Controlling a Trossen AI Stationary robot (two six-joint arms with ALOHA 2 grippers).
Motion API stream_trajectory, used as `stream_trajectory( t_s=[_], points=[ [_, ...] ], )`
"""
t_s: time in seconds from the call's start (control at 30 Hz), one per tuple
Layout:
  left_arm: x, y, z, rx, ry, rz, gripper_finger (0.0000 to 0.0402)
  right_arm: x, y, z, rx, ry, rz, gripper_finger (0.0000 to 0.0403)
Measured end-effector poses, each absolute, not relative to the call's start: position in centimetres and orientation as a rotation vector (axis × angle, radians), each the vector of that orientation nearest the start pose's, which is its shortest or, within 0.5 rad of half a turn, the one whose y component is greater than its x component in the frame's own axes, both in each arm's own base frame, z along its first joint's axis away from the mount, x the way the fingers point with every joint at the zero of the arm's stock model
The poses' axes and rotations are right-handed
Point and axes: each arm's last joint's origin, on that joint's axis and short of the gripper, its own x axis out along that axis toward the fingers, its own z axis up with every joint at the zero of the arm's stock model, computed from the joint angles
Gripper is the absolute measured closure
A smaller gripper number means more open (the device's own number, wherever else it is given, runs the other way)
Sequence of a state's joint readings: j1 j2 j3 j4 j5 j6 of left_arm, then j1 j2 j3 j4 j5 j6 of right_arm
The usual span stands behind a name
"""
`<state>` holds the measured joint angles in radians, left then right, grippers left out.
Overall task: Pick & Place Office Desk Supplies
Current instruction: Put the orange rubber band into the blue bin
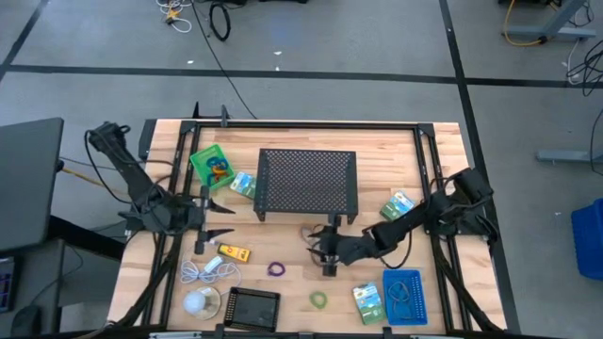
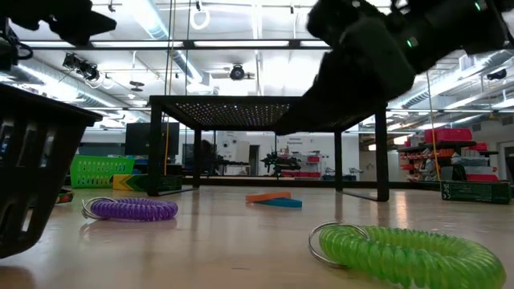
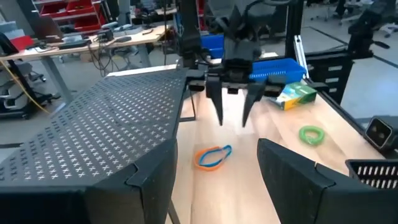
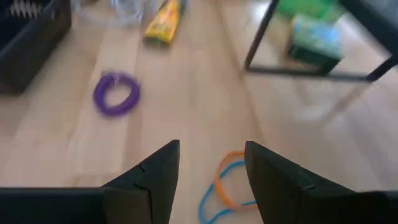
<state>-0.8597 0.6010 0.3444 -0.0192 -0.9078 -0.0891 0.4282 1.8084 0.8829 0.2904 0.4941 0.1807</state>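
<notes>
An orange and a blue loop [image 4: 225,186] lie together on the wood just in front of the mesh stand [image 1: 308,181]. My right gripper [image 4: 211,167] is open and hovers above them, fingers pointing left and somewhat down, touching nothing; the left wrist view shows it [image 3: 231,121] over the loops [image 3: 214,157]. A purple loop [image 1: 276,269] and a green loop [image 1: 318,299] lie nearer the front edge. The yellow block [image 1: 233,251] lies left of them. My left gripper [image 1: 224,222] is open at the table's left, level with the stand's front.
The black tray [image 1: 252,307] and the blue tray [image 1: 403,296] sit at the near edge, with a green-blue packet [image 1: 368,301] between them. The green tray [image 1: 211,166] and a packet [image 1: 243,184] are left of the stand, another packet [image 1: 399,204] right. A white cable [image 1: 209,271] and a ball [image 1: 198,301] lie front left.
</notes>
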Motion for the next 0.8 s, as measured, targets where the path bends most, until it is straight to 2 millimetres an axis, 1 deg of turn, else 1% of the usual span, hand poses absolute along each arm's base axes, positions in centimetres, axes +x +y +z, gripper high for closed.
stream_trajectory(
  t_s=[0.13, 0.27, 0.43, 0.6, 0.63, 0.8],
  points=[
    [10.6, -8.8, 21.9, 0.120, 0.173, 0.058, 0.0173, 33.6, 12.9, 15.6, -0.085, 0.730, -0.086, 0.0213],
    [10.6, -8.8, 21.4, 0.124, 0.178, 0.062, 0.0173, 34.0, 12.2, 15.9, -0.072, 0.775, -0.079, 0.0213],
    [10.6, -8.8, 21.1, 0.132, 0.184, 0.066, 0.0173, 34.3, 11.0, 15.2, -0.061, 0.827, -0.064, 0.0214],
    [10.6, -8.7, 21.1, 0.134, 0.184, 0.067, 0.0173, 35.1, 10.3, 14.6, -0.089, 0.855, -0.052, 0.0228],
    [10.6, -8.7, 21.1, 0.137, 0.184, 0.066, 0.0173, 35.6, 10.3, 14.5, -0.090, 0.849, -0.043, 0.0232],
    [10.5, -8.7, 21.0, 0.145, 0.191, 0.068, 0.0173, 36.6, 10.3, 13.4, -0.154, 0.925, -0.004, 0.0245]
  ],
)
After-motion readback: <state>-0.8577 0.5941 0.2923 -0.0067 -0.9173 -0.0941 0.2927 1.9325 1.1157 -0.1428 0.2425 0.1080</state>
